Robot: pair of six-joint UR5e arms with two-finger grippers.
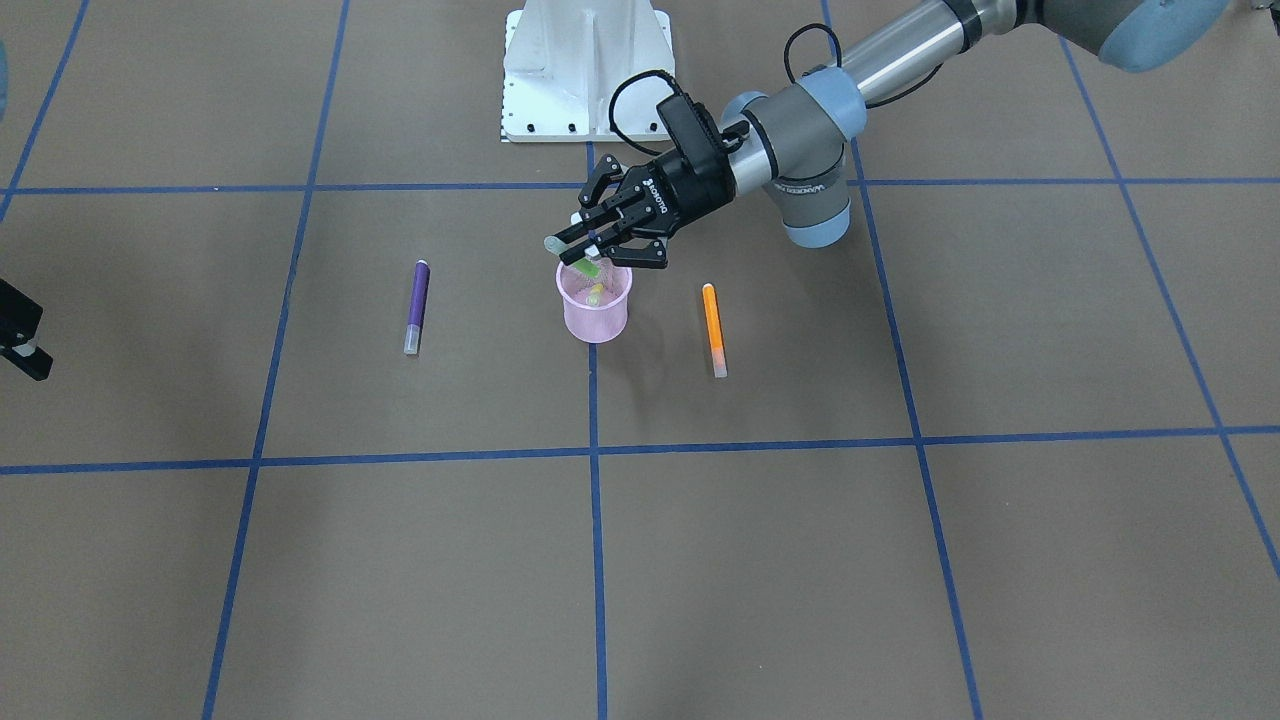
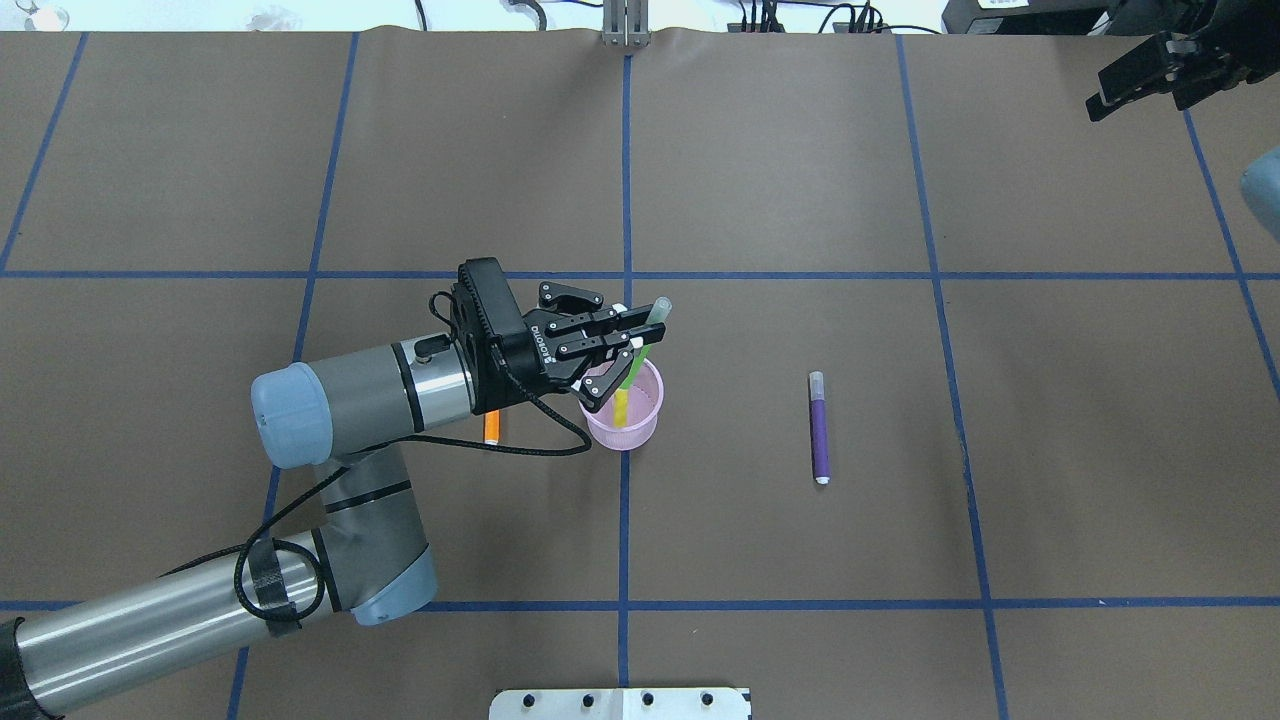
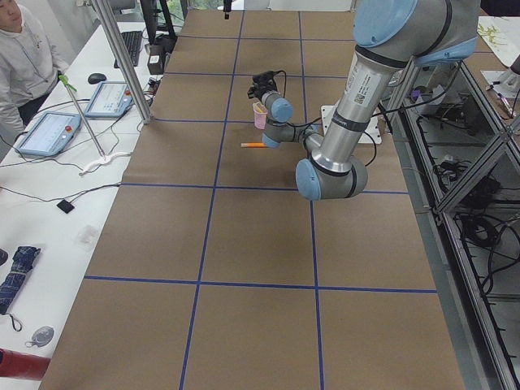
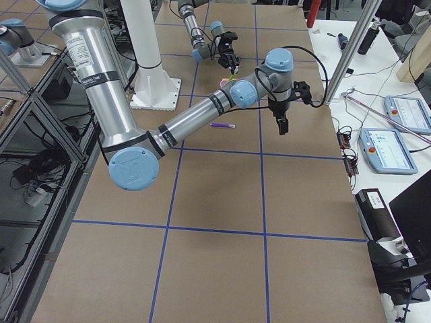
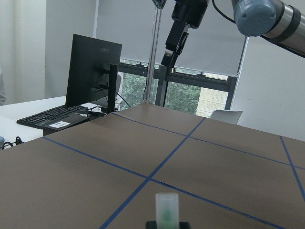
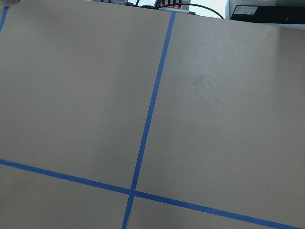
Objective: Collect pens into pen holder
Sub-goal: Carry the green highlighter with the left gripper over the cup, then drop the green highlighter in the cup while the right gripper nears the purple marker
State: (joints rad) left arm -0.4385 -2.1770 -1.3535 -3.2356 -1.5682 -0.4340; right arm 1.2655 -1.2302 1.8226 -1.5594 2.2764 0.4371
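— Where is the left gripper (image 2: 638, 338)?

— Over the pink mesh pen holder (image 2: 643, 425), which stands upright on a blue tape line (image 2: 623, 520) near the middle of the worktop (image 2: 800, 180). Its jaws are clamped on the green pen (image 2: 634, 365).

— How does that pen sit?

— Tilted. Its lower end is inside the holder's rim, and its clear cap sticks up and away from the robot, past the fingertips. The left wrist view shows that cap dead centre at the bottom edge.

— Is anything in the holder already?

— A yellow pen (image 2: 620, 407) leans inside it, showing through the mesh.

— And the others?

— The purple pen (image 2: 819, 430) lies flat on the worktop, well off to the robot's right of the holder. The orange pen (image 1: 713, 325) lies flat on the robot's left side, nearer the holder. From overhead the left wrist hides most of it.

— The right gripper (image 4: 279, 126)?

— High above the worktop's far right part, well away from every pen. Its jaws stand wide open. Its wrist camera sees brown worktop and tape lines, with cables and a black device beyond the edge.
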